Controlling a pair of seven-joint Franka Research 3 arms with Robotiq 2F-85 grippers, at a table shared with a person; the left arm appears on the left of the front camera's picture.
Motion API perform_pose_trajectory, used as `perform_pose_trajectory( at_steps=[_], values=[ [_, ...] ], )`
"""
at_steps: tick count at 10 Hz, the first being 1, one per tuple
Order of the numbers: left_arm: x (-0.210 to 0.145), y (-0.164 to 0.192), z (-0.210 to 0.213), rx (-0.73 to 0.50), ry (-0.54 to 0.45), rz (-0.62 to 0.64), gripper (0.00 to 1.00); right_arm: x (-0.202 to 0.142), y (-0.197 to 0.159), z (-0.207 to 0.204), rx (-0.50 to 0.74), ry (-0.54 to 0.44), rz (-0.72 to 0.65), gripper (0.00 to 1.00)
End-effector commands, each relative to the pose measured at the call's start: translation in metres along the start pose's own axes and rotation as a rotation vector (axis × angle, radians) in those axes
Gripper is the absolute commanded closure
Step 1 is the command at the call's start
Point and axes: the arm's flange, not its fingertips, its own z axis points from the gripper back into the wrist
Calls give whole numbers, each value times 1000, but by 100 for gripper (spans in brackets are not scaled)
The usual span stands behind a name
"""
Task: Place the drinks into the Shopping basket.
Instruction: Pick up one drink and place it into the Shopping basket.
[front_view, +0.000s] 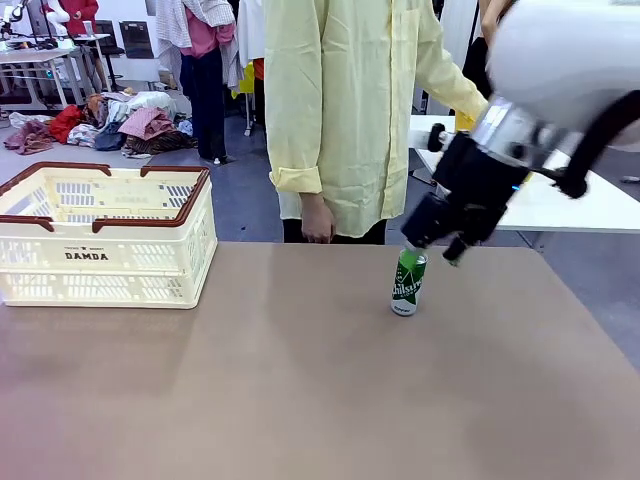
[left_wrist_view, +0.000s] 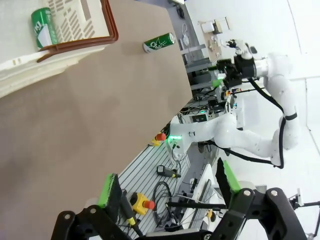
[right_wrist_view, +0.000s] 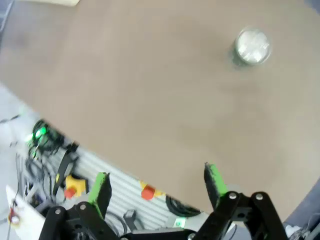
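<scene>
Tabletop (front_view: 300, 400) spreads wide — green can (front_view: 408, 284) upright near far edge.

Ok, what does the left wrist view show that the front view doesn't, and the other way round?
Left wrist view: a green metal drink can inside the cream-white slotted plastic basket, and the left end effector, open. Front view: a person in a pale yellow shirt at the far side, and the basket's DAMDA print. Both: the basket, the second green can upright on the brown table, and the right end effector near it.
</scene>
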Motion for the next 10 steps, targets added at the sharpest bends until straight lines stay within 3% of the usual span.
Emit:
perform_pose_trajectory(
  at_steps=[1,2,3,4,5,6,7,8,9,10],
  values=[
    [-2,1,0,-4,4,-14,0,31,2,-13,-176,-50,-178,0],
    [-2,1,0,-4,4,-14,0,34,-5,-13,-219,-108,-239,0],
    [-2,1,0,-4,4,-14,0,14,-14,5,-123,-91,-193,0],
    [-2,1,0,-4,4,-14,0,31,-8,-11,-133,-87,-138,0],
    [-2,1,0,-4,4,-14,0,32,-15,-8,-148,-101,-178,0],
    [-2,1,0,-4,4,-14,0,28,-21,-6,-214,-82,-309,0],
    [-2,1,0,-4,4,-14,0,54,-37,-18,-200,-23,-431,0],
    [-2,1,0,-4,4,-14,0,61,-45,-19,-163,-54,-460,0],
    [-2,1,0,-4,4,-14,0,50,-55,-3,-91,-37,-398,0],
    [-2,1,0,-4,4,-14,0,18,-76,31,-43,2,-377,0]
  ],
)
